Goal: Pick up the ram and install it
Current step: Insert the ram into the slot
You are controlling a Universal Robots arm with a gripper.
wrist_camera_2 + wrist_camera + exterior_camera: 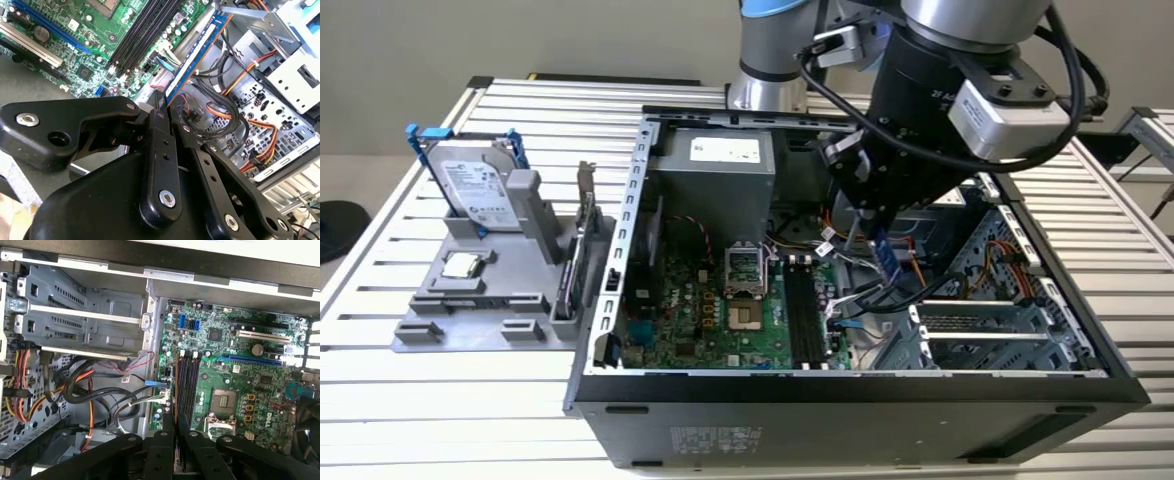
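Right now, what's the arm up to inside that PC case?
The arm's gripper is shut on the ram, gripping one end so the stick juts out inside the open computer case. The ram hangs above the cables, beside the motherboard's memory slots, which look empty. It is not seated in a slot yet.

Silver arm [967,20], black cables [1087,75], black screw-studded gripper [169,107].

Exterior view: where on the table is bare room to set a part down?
Bare table slats lie in front of the grey holder, on the exterior view's left of the case. Inside it, cables crowd beside the held ram.
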